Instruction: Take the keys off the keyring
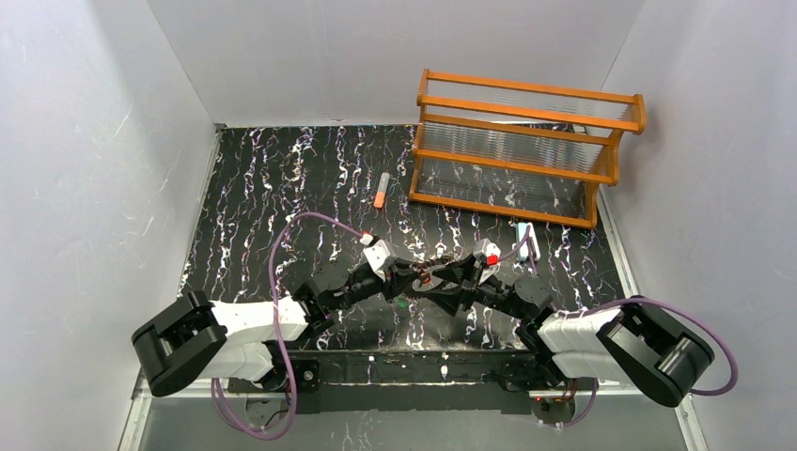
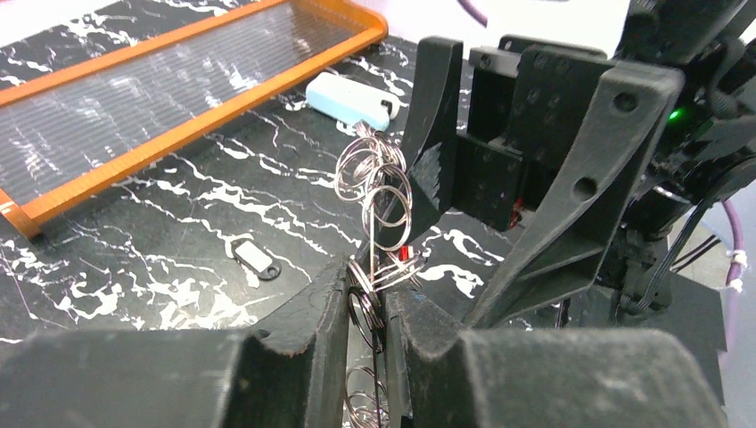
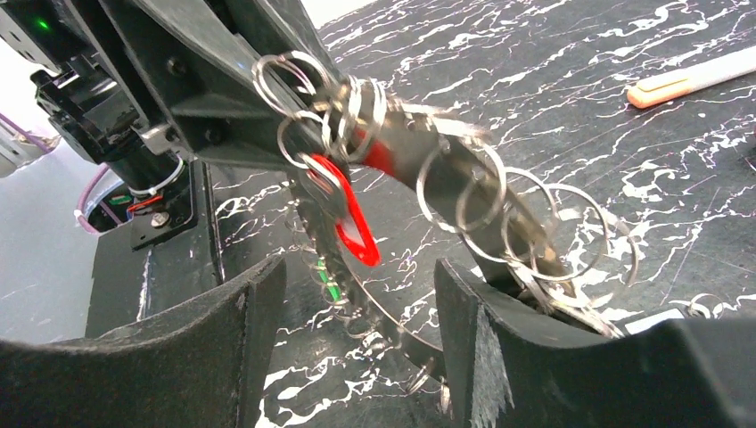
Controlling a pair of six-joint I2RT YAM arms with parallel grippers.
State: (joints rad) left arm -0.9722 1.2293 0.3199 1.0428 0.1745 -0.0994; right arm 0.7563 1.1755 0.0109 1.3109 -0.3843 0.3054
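Meeting over the table [image 1: 282, 188] in the top view, left gripper [image 1: 411, 280] and right gripper [image 1: 451, 280] flank the keyring [image 1: 430, 278]. Left wrist view: left gripper clamps narrowly on the keyring; a dark-and-white key [image 2: 252, 259] lies to its left. Right wrist view: right gripper gapes wide, with the red key [image 3: 352, 223] hanging between its fingers, untouched.
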